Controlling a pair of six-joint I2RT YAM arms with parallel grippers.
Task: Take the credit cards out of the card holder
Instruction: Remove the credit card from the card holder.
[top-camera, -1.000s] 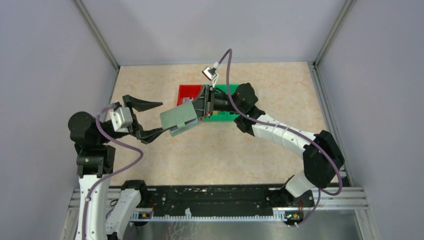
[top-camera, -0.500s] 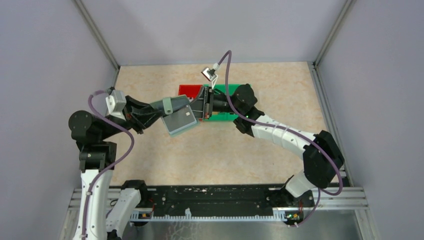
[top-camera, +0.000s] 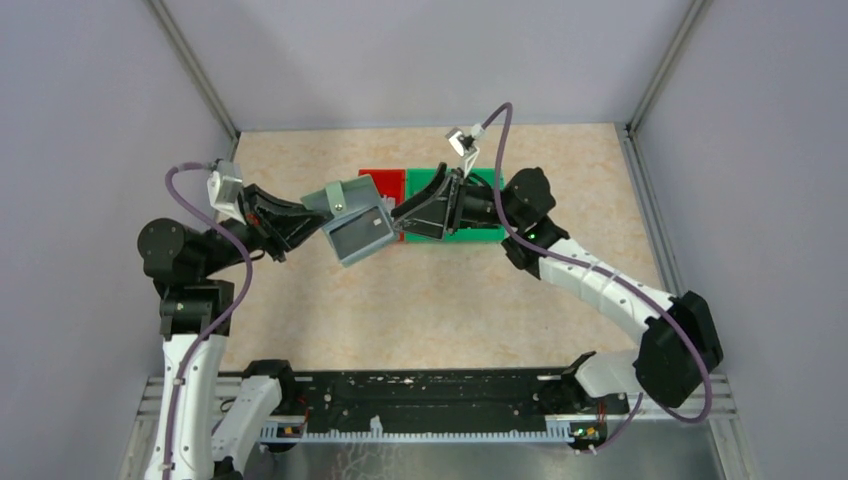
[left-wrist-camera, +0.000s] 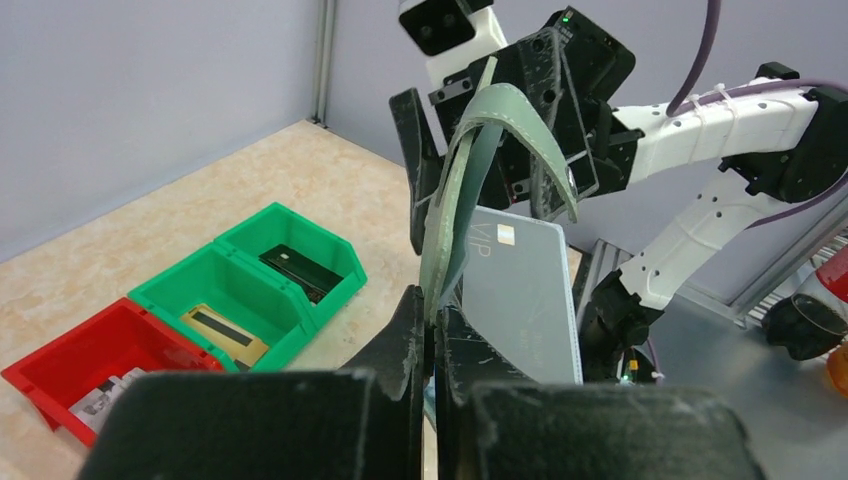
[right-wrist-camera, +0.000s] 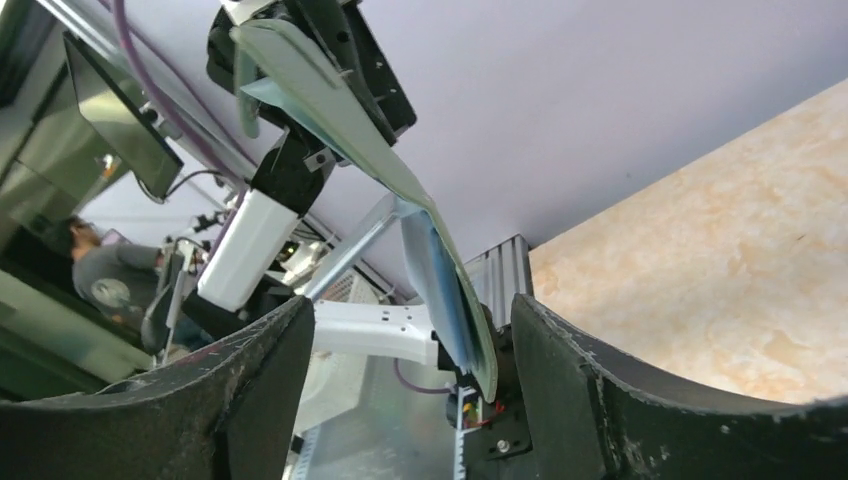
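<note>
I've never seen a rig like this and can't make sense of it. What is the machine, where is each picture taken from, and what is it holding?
These are two robot arms bolted at the near edge of a table. One picture looks down from above. The other two come from a small camera on each wrist, so that arm's own black fingers show up close. The left end effector is shut on a grey-green card holder, held open in the air, with a grey card showing inside. The right end effector is open right beside the holder, gripping nothing. On the table stand a red bin and two green bins, each green one with what looks like a card inside.
</note>
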